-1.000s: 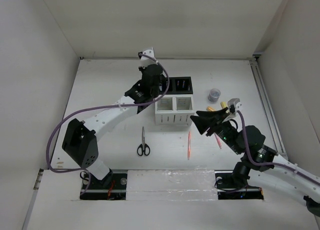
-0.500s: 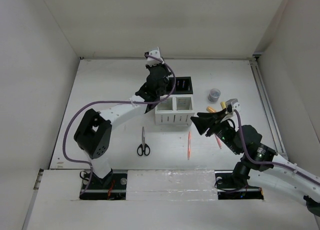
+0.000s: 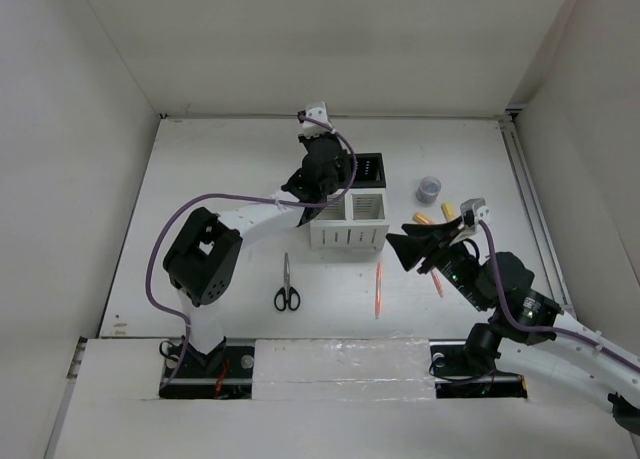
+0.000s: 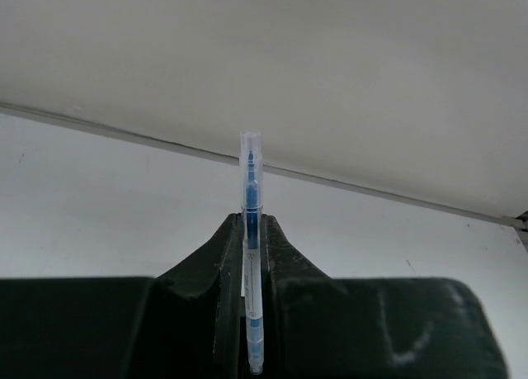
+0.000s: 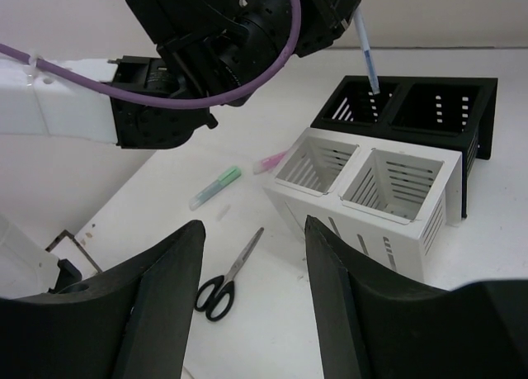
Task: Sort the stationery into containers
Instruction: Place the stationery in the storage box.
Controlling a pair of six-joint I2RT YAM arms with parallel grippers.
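Note:
My left gripper [image 3: 326, 171] is shut on a thin blue pen [image 4: 250, 255] and holds it upright. In the right wrist view the blue pen [image 5: 366, 55] points down with its tip at the mouth of the left compartment of the black containers [image 5: 462, 94]. The white containers [image 3: 350, 237] join them on the near side. My right gripper [image 3: 408, 249] is open and empty, right of the white pair. Black-handled scissors [image 3: 286, 285] and an orange pen [image 3: 378, 289] lie nearer the front. A small clear tub [image 3: 430, 189] sits at the right.
A green highlighter [image 5: 216, 187] and a pink highlighter [image 5: 271, 161] lie left of the white containers [image 5: 371, 218]. Yellow and orange highlighters [image 3: 436, 216] and a red pen [image 3: 437, 283] lie by my right arm. White walls enclose the table.
My left gripper has swung right and back with the blue pen, ending over the black containers. My right gripper has barely shifted.

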